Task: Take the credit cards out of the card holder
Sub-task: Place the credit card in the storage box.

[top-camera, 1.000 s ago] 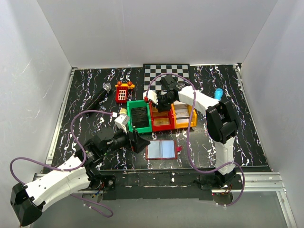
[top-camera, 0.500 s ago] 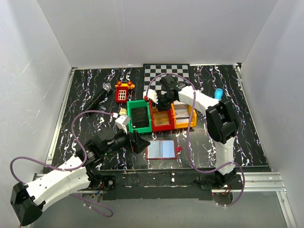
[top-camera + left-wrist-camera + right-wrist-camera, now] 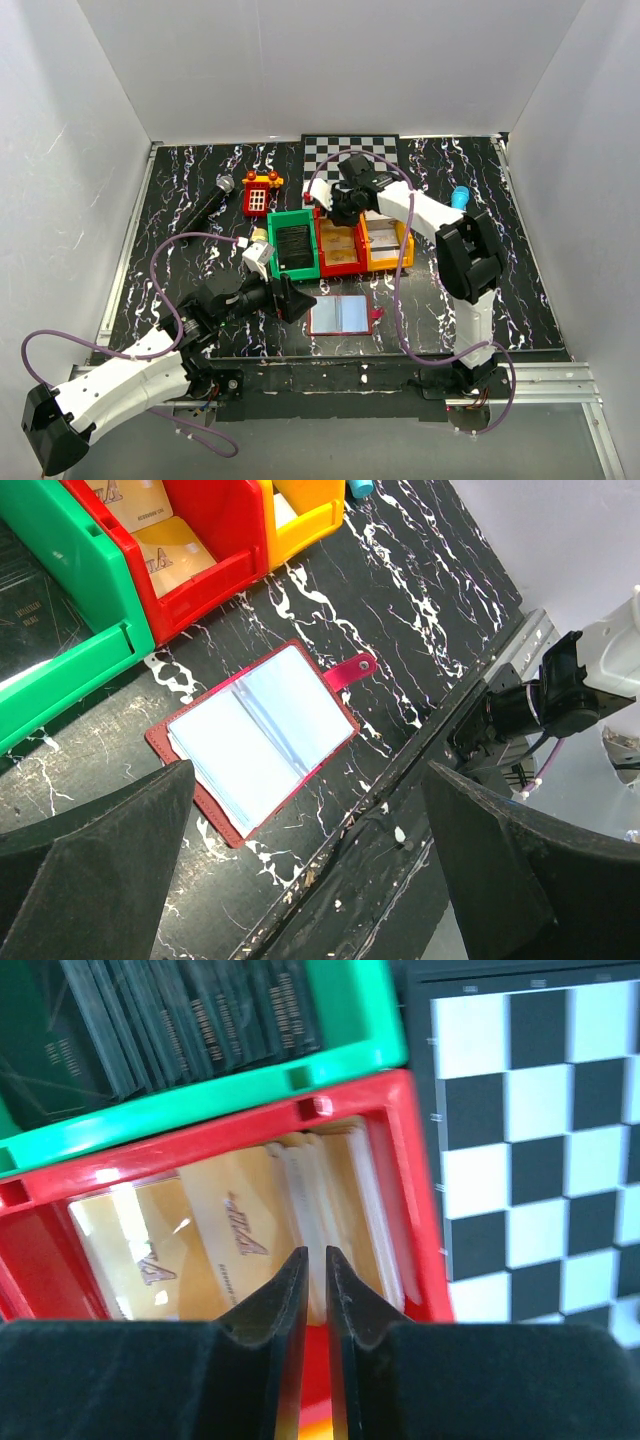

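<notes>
The dark-red card holder [image 3: 340,315] lies open on the table with its pale bluish sleeves up; it also shows in the left wrist view [image 3: 255,740], with its red tab [image 3: 355,670] pointing right. My left gripper [image 3: 290,298] [image 3: 308,780] is open and empty just left of it. My right gripper [image 3: 333,207] [image 3: 315,1253] is shut with only a thin gap and nothing in it, above the far end of the red bin [image 3: 420,1160]. Tan-orange credit cards [image 3: 230,1250] lie in the red bin. Dark cards [image 3: 150,1030] lie in the green bin [image 3: 278,262]. A pale card [image 3: 285,510] lies in the yellow bin [image 3: 385,262].
A checkerboard [image 3: 350,150] lies behind the bins. A microphone [image 3: 208,203] and a red toy phone [image 3: 260,192] lie at the back left. A small white object [image 3: 258,252] sits beside the green bin. A blue-tipped object [image 3: 460,195] stands at the right. The table's front edge [image 3: 400,780] runs close to the holder.
My right gripper has moved only a little above the red bin. The left arm and the card holder have hardly moved.
</notes>
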### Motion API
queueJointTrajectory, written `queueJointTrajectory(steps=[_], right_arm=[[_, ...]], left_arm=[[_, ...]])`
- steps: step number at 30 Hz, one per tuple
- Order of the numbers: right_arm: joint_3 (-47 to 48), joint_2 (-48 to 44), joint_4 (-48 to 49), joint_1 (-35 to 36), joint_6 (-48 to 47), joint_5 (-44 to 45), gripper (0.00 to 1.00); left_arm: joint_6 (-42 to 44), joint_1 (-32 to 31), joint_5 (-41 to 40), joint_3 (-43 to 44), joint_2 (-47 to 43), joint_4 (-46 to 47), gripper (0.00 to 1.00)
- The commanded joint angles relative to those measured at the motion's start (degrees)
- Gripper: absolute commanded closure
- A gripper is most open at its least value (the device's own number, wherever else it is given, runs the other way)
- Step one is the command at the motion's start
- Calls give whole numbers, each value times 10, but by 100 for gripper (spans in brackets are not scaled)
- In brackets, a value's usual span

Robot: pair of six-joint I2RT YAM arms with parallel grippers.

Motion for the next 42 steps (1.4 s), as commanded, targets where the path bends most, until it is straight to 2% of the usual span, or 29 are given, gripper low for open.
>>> queueJointTrajectory(steps=[1, 3, 4, 8, 10, 11, 12, 13, 14, 15, 17, 19, 22, 24, 25, 26, 28, 33, 40, 42], right_arm=[[1, -83, 83, -9, 66, 39, 80], [3, -122, 99, -9, 110, 73, 77], [3, -131, 107, -9, 134, 92, 69], [-25, -220, 110, -9, 345, 127, 52], [-64, -269, 114, -10, 473, 86, 46], [-85, -289, 118, -11, 554, 56, 25], [-102, -310, 103, -15, 622, 30, 14], [-125, -332, 99, -19, 658, -21, 13], [-170, -350, 140, -20, 685, -79, 12], [-219, -371, 181, -20, 715, -136, 11], [-280, -410, 190, -15, 756, -133, 10], [-329, -461, 136, 9, 751, -9, 10], [-353, -512, 17, 95, 738, 240, 9], [-345, -504, -86, 158, 775, 417, 9], [-344, -494, -130, 175, 809, 452, 9], [-358, -492, -145, 180, 833, 460, 10], [-405, -509, -135, 179, 880, 447, 12], [-519, -550, -31, 171, 915, 386, 25], [-526, -483, 4, 147, 904, 345, 46], [-529, -479, 21, 132, 897, 326, 48]], left_arm=[[3, 3, -2, 5, -6, -2, 2], [0, 3, -6, 6, -7, -2, 2], [-2, 3, -9, 8, -7, -3, 2], [-33, 3, -49, 12, -13, -20, 2], [-52, 3, -67, 11, -16, -18, 2], [-81, 3, -88, 12, -16, -29, 2], [-110, 3, -108, 12, -16, -35, 2], [-139, 3, -121, 11, -17, -43, 2], [-145, 3, -118, 5, -19, -36, 2], [-139, 3, -105, -2, -23, -20, 2], [-131, 2, -75, -16, -29, 12, 2], [-136, 3, -35, -20, -29, 30, 2], [-148, 3, -15, -25, -20, 35, 2], [-155, 3, -2, -32, -10, 48, 2], [-159, 3, 3, -35, -1, 52, 2], [-167, 3, 8, -37, 8, 55, 2], [-180, 2, 19, -39, 28, 57, 9], [-204, -17, 10, -25, 68, 59, 14], [-216, -35, 4, -20, 107, 87, 25], [-220, -36, 2, -20, 111, 88, 26]])
